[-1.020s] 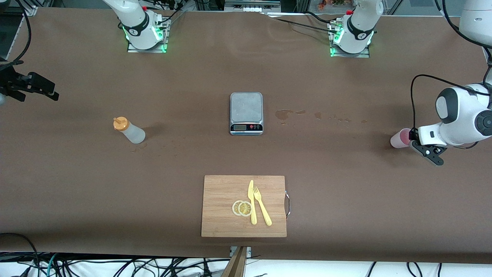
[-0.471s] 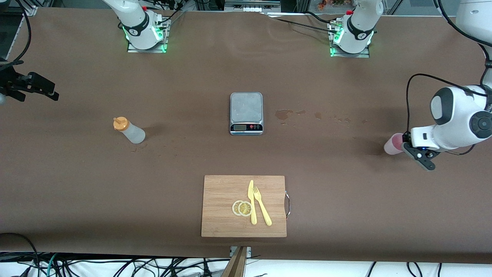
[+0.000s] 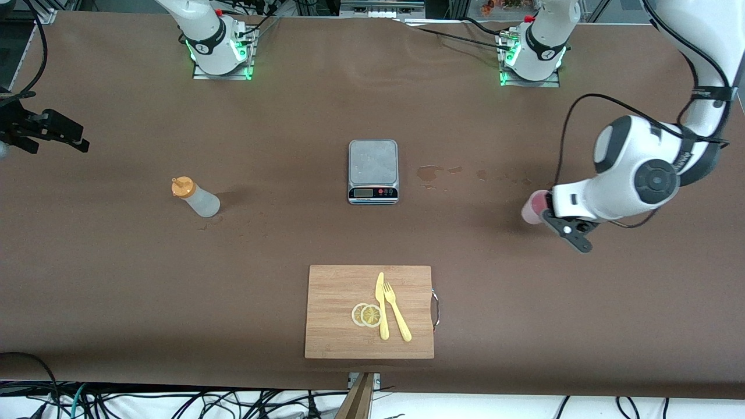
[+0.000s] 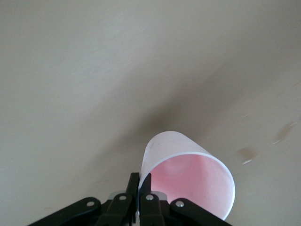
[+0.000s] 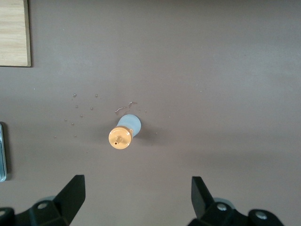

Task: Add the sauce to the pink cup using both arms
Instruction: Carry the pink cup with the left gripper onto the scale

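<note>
1. Presently, the pink cup [image 3: 532, 208] is clamped by its rim in the left gripper [image 3: 546, 213], with the fingers [image 4: 139, 188] pinched tight on the cup wall.
2. The cup is held about upright above the surface [image 3: 524, 302], over a bare patch toward the left arm's end, between the scale [image 3: 373, 171] and the surface's edge.
3. In the left wrist view, the cup's pink inside [image 4: 197, 181] is seen.
4. The sauce [image 3: 195, 197] is stood upright on the surface toward the right arm's end, well apart from the scale.
5. The right gripper [image 5: 136, 197] is held above the sauce with its jaws spread wide and nothing between them.
6. A board [image 3: 337, 314] is placed nearer to the front camera than the scale; a knife [image 3: 381, 305], a fork [image 3: 397, 312] and lemon slices [image 3: 366, 315] are laid on it.
7. Stains [image 3: 430, 172] are seen on the surface beside the scale.
</note>
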`<state>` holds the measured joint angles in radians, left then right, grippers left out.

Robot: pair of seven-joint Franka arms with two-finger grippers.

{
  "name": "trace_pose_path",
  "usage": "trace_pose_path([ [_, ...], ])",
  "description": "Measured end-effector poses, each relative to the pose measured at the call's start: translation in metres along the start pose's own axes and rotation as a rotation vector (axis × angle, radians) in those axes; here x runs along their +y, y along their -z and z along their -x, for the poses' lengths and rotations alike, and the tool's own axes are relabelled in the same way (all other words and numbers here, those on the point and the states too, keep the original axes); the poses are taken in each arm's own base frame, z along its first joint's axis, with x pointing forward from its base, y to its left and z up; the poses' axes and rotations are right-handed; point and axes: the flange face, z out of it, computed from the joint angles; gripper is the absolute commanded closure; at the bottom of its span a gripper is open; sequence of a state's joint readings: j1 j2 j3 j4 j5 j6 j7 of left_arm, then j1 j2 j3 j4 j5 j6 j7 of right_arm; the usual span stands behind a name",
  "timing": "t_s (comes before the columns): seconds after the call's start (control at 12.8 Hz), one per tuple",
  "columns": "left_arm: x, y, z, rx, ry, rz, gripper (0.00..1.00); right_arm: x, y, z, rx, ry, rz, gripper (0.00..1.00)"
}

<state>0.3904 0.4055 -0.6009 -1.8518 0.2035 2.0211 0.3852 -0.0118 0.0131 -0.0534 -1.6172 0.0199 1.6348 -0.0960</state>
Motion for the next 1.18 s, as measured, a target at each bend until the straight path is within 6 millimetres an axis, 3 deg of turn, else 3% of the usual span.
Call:
trace_pose_path([
  [0.31,0.125,0.009,-0.049,-0.012,0.191,0.017,1.00,0.000,0.000,0.000,0.000,0.000,0.000,0.00],
  [0.55,0.241,-0.004,-0.078,-0.018,0.321,0.052,1.00,0.000,0.000,0.000,0.000,0.000,0.000,0.00],
  [0.71,0.299,-0.016,-0.089,0.000,0.394,0.062,1.00,0.000,0.000,0.000,0.000,0.000,0.000,0.00],
  [0.86,0.333,-0.028,-0.097,0.023,0.464,0.089,1.00,0.000,0.000,0.000,0.000,0.000,0.000,0.00],
  [1.18,0.361,-0.061,-0.108,0.035,0.545,0.129,1.00,0.000,0.000,0.000,0.003,-0.001,0.000,0.00],
])
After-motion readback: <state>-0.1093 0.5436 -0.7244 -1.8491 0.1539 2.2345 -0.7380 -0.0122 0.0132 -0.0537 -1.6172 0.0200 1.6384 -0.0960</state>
